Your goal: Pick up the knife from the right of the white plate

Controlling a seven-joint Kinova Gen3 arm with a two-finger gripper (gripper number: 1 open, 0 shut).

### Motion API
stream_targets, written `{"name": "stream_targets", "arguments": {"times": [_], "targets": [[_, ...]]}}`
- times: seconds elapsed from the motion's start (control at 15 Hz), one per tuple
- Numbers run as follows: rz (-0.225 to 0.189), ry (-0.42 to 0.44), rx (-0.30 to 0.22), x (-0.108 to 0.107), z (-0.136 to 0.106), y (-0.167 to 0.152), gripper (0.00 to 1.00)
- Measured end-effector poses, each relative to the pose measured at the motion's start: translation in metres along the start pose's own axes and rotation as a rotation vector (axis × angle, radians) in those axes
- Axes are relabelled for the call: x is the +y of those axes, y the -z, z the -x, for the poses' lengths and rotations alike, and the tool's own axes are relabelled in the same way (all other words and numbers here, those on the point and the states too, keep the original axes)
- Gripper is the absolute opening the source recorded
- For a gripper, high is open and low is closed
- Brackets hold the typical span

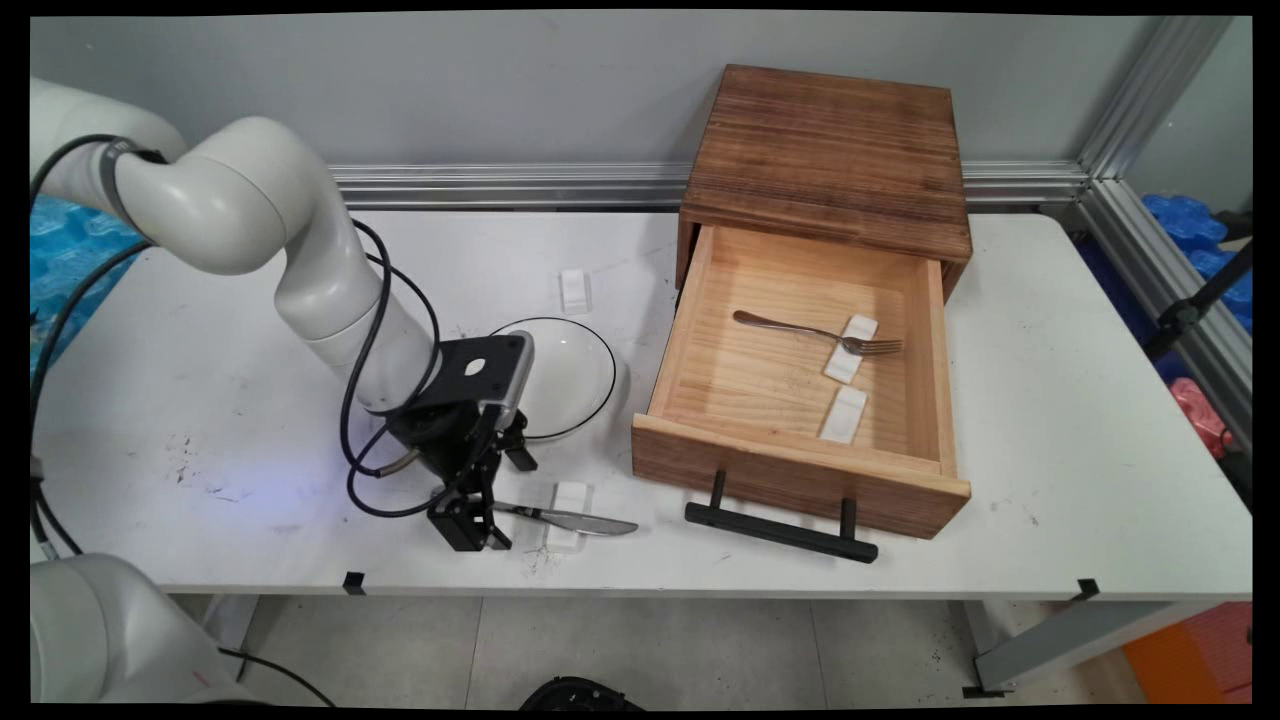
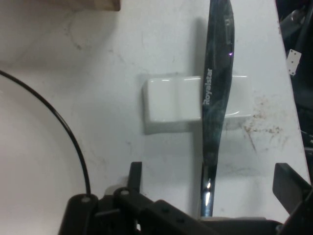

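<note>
Here, black two-finger tool point(image 1: 470, 520) straddled steel table knife point(image 1: 570, 519), released.
Small white ceramic rest point(image 2: 195, 104) propped the blade clear (easing pickup, probably).

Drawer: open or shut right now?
Open. The drawer is pulled well out of the wooden box, its inside exposed with a fork lying across a white rest.
</note>
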Motion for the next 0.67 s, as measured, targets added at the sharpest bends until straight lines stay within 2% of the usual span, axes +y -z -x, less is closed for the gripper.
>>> {"name": "stream_targets", "arguments": {"times": [0.53,0.6,0.67], "targets": [[-0.004,0.013,-0.009,0.0031,-0.0003,-0.0034,1.0],[-0.006,0.014,-0.009,0.0039,-0.0008,-0.0032,0.0],[-0.007,0.016,-0.009,0.0046,-0.0012,-0.0029,0.0]]}}
